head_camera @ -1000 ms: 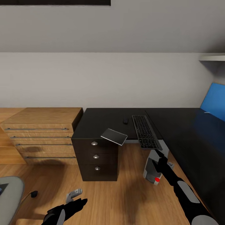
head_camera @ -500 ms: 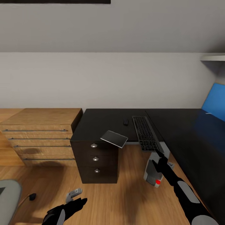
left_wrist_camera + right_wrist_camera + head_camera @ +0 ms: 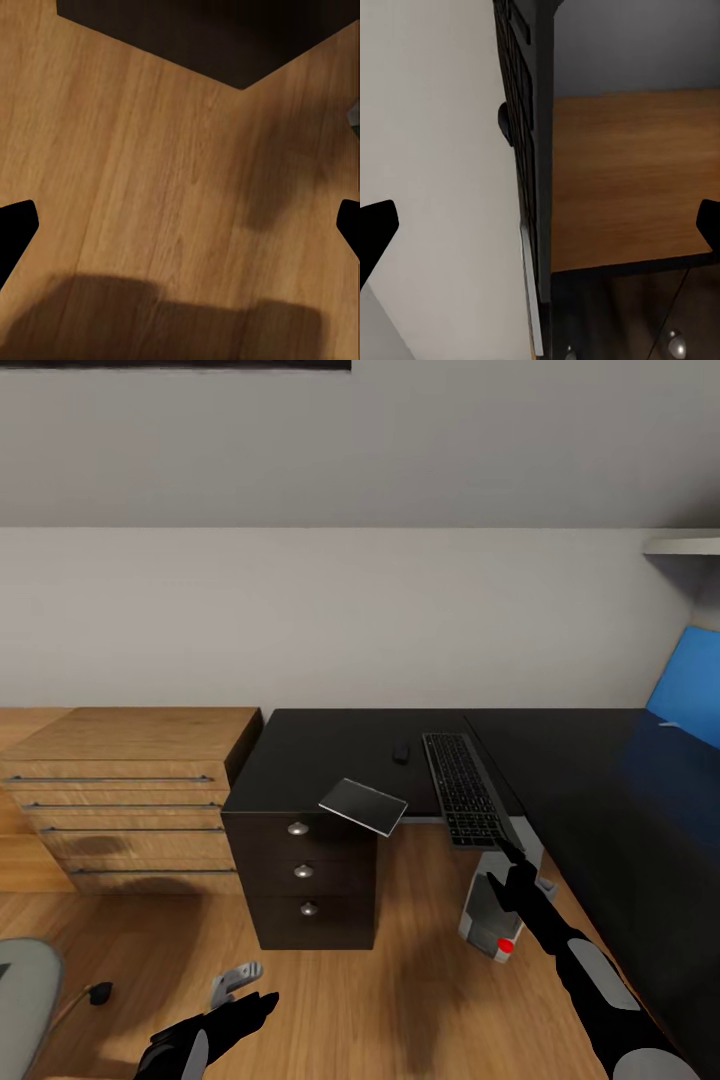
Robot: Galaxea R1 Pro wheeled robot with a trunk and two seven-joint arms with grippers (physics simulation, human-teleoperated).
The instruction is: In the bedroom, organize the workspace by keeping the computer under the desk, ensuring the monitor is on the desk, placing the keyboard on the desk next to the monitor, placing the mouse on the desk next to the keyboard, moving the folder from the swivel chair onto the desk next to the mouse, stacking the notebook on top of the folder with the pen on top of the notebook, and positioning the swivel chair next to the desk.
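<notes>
Keyboard [image 3: 465,788] and mouse [image 3: 401,753] lie on the table [image 3: 330,745]; both arms' jaws gape empty; the folder stack remains to be made.

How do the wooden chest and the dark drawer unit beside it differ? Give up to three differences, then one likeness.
The wooden chest is light oak; the drawer unit is near black. The chest is wide with long bar handles; the unit is narrow with round knobs. The chest shows four drawers, the unit three. Both stand on the wooden floor against the wall.
</notes>
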